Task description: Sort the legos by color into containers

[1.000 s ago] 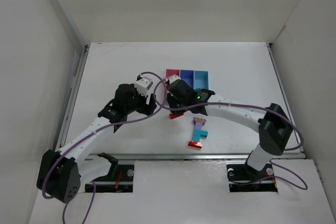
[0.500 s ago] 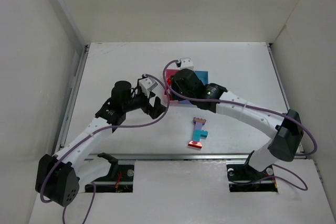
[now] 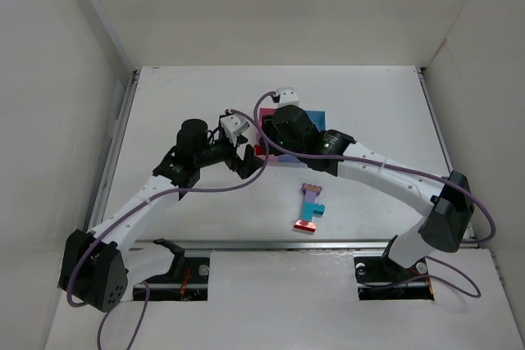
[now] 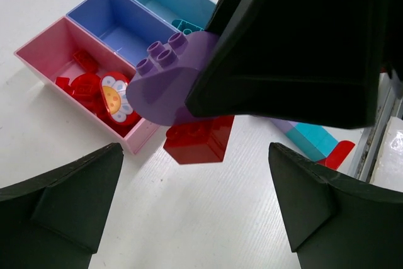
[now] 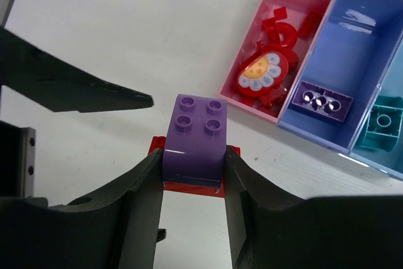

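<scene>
My right gripper (image 5: 194, 155) is shut on a purple brick (image 5: 194, 131) with a red brick (image 5: 189, 188) stuck under it. It holds the pair well above the table beside the near corner of the pink bin (image 5: 252, 102). The pair also shows in the left wrist view: the purple brick (image 4: 165, 83) over the red brick (image 4: 198, 142). My left gripper (image 4: 195, 155) is open and empty, just left of the pair (image 3: 246, 160). The purple-blue bin (image 5: 359, 36) holds a purple brick (image 5: 322, 100). The light blue bin (image 5: 395, 86) holds a teal brick (image 5: 381, 124).
The pink bin holds red pieces and a flower-printed piece (image 5: 263, 70). A multicolour clump (image 3: 310, 207) of purple, teal and red bricks lies on the table near the front edge. In the top view the right arm (image 3: 361, 165) covers most of the bins.
My right gripper has lifted the purple and red pair higher beside the bins. My left gripper has moved a little right, staying open.
</scene>
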You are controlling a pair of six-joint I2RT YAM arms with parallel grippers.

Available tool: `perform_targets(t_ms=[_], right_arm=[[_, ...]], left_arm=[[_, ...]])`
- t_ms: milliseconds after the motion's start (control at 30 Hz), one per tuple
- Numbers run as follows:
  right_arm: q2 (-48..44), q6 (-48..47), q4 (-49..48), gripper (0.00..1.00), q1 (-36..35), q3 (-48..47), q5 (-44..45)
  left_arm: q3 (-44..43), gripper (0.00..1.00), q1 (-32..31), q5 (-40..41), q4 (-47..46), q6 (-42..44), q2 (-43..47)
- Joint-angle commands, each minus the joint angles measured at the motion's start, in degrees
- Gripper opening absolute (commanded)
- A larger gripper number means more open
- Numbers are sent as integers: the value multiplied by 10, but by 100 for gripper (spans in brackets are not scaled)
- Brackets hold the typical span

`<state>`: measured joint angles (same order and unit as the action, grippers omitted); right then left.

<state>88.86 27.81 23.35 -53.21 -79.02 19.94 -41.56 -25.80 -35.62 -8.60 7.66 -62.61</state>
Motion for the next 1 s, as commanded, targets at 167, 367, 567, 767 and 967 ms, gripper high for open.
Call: perform_targets(t_ms=[167,367,567,767,967], right_arm=[[-26,-32,-64,0,1,-8,-45],[-26,-43,-69,0,1,-8,-56],[-20,-49,-74,0,1,-18,-41],[3,-60,-40,0,20,-62,21],[4,-60,-45,0,89,-77,-11]], left_arm=[[-34,92,-2,-5,-49,-5,-18],[-34,42,-2,0,-66,-16,-23],[-28,0,-2,33,-66,-32,-29],[-11,0,-2,64,-48,-27,-29],[1,0,-2,89,-28,2,-35]])
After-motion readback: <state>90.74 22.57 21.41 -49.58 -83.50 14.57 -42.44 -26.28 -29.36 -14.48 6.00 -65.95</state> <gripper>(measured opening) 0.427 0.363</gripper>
